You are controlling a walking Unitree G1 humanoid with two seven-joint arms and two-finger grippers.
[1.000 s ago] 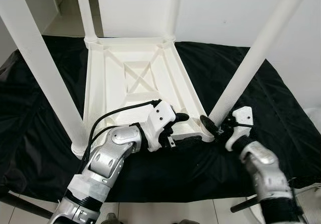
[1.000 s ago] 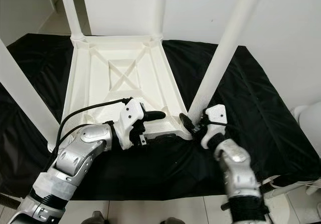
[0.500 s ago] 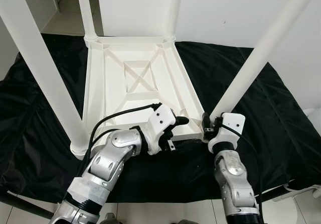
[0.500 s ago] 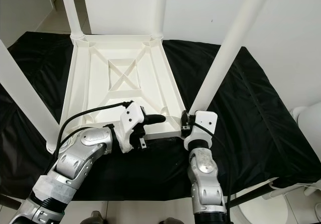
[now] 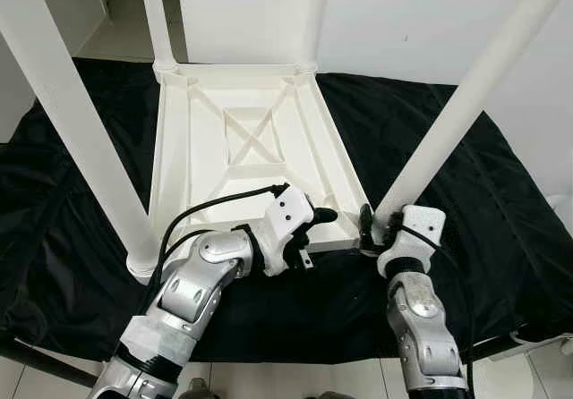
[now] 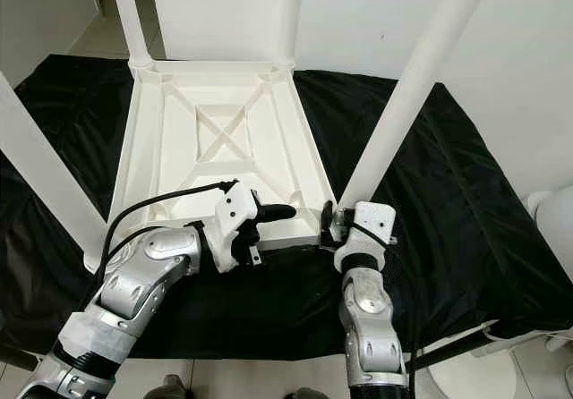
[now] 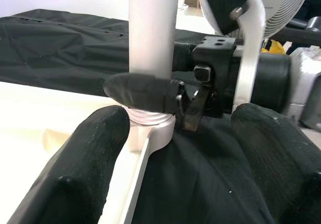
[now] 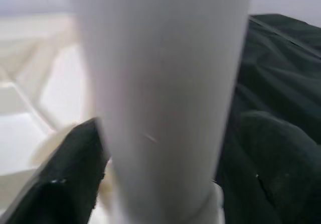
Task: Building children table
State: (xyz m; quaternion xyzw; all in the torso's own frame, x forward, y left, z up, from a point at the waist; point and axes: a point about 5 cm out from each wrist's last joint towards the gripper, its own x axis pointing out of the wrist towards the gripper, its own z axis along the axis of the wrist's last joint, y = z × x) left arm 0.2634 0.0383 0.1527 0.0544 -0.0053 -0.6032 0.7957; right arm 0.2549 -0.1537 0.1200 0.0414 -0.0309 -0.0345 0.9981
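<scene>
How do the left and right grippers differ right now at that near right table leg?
The right gripper has its fingers on either side of the white table leg, low at its base; the left gripper holds nothing, its fingers spread open. The right gripper sits at the leg's corner socket, while the left gripper hovers over the upturned tabletop edge beside it. Both work over the black cloth.

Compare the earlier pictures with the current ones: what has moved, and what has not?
The right gripper swung from the outer side of the near-right white plastic table leg to directly before it, its fingers around the leg's base. The left gripper stayed hovering over the upturned white plastic tabletop, which remained on the black cloth.
</scene>
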